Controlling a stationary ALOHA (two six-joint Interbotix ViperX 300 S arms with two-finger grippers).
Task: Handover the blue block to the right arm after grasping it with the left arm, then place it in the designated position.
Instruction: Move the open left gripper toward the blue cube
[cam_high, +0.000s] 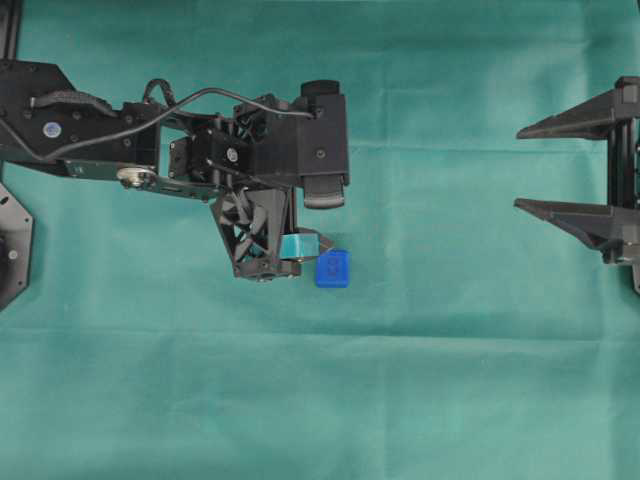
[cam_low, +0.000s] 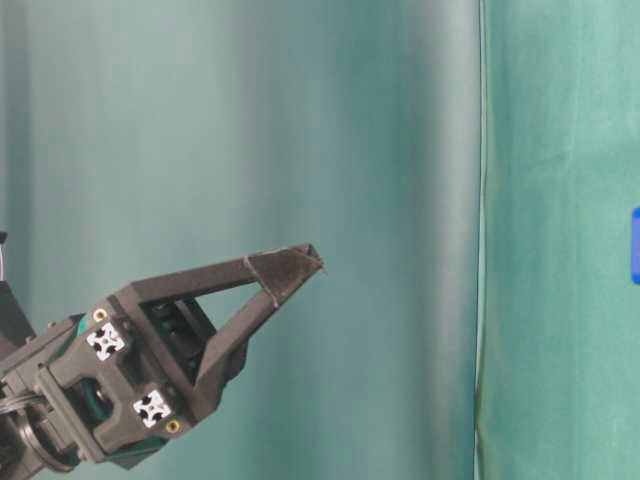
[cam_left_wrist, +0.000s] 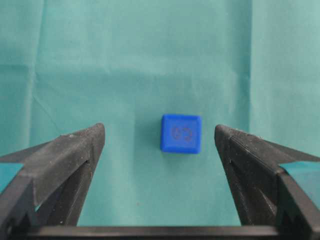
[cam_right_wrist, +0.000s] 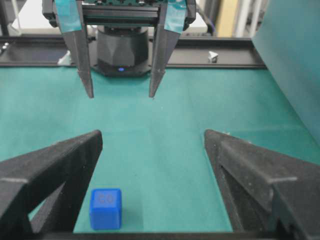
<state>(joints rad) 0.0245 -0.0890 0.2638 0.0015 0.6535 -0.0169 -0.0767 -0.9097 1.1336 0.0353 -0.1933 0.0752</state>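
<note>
The blue block (cam_high: 332, 268) lies on the green cloth with a faint dark mark on its top face. The left arm's teal-taped gripper (cam_high: 322, 222) hangs open above it. In the left wrist view the block (cam_left_wrist: 181, 133) shows between the spread fingers of the left gripper (cam_left_wrist: 159, 129), untouched. The right arm's plain black gripper (cam_high: 520, 168) is open and empty at the right edge. Its wrist view shows the right gripper (cam_right_wrist: 152, 133), the block (cam_right_wrist: 105, 208) low on the left, and the left gripper (cam_right_wrist: 121, 95) hovering beyond. The designated position's white marks are not visible.
Green cloth (cam_high: 450, 380) covers the whole table. The table-level view shows a black gripper (cam_low: 290, 270) against the cloth and a blue sliver of the block (cam_low: 635, 245) at its right edge. The left arm's base and a black rail (cam_right_wrist: 225, 52) stand at the far end.
</note>
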